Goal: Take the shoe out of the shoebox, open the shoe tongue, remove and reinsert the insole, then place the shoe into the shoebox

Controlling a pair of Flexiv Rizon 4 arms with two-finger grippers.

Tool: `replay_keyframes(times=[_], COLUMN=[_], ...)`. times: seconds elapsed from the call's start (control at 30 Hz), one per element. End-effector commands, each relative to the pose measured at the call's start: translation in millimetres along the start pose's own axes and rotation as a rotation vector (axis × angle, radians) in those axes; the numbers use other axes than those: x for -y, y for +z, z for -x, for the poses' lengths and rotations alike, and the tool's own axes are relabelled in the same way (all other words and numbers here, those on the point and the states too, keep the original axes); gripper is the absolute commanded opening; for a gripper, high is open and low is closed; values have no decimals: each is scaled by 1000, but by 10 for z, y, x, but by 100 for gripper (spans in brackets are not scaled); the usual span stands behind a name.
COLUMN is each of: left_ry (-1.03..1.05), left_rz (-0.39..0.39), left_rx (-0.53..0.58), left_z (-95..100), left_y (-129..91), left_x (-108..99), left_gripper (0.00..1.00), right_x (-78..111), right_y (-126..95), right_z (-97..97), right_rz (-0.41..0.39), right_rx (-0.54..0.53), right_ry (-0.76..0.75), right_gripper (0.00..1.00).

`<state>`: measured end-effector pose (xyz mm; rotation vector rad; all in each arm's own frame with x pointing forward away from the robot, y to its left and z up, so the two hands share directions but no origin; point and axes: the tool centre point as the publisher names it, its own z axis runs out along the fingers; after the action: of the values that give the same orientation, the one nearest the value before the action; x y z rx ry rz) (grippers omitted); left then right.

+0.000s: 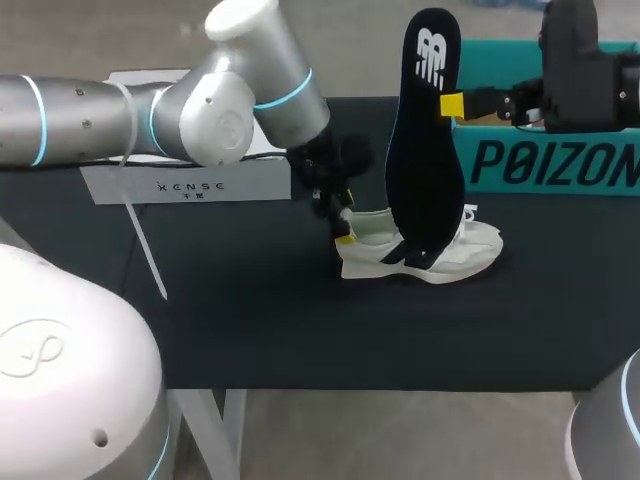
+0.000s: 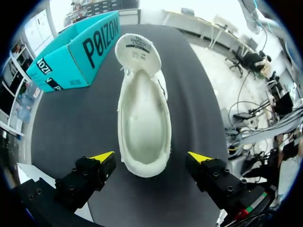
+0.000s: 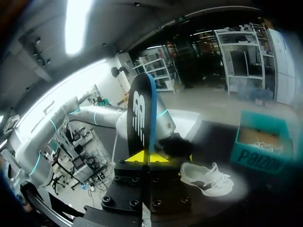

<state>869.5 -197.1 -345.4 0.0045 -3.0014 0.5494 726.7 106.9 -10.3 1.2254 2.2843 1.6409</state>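
Right tool (image 1: 452,105) pinching insole (image 1: 425,130) upright over shoe (image 1: 430,255); left tool (image 2: 150,158) spread at heel, shoe's 9 o'clock.

Matte black tabletop (image 1: 250,320) under even light, white table leg (image 1: 205,430) below its near edge.
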Motion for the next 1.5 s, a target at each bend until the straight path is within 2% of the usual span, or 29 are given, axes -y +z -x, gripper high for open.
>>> replay_keyframes(times=[0.03,0.17,0.2,0.23,0.27,0.3,0.4,0.97,1.1,1.5], left_ry=[1,-10,-12,-20,-23,-9,7,-15,-9,-67], left_rz=[104,144,205,203,245,233,332,323,321,292], left_rx=[10,11,-9,-10,-47,-60,-60,-42,-7,36], left_z=[0,16,14,14,12,9,-8,5,36,460], left_y=[-18,-115,-133,-161,-181,-198,-214,-165,-157,112], left_x=[70,196,226,247,263,280,299,282,273,417], left_gripper=[100,100,100,100,100,100,100,100,100,100], right_x=[6,6,6,6,6,6,6,6,6,6], right_y=[16,16,16,16,16,16,16,16,16,16], right_z=[-7,-7,-7,-7,-7,-7,-7,-7,-7,-7], right_rz=[0,0,0,0,0,0,0,0,0,0], right_rx=[4,4,4,4,4,4,4,4,4,4], right_ry=[2,2,2,2,2,2,2,2,2,2], right_gripper=[0,0,0,0,0,0,0,0,0,0])
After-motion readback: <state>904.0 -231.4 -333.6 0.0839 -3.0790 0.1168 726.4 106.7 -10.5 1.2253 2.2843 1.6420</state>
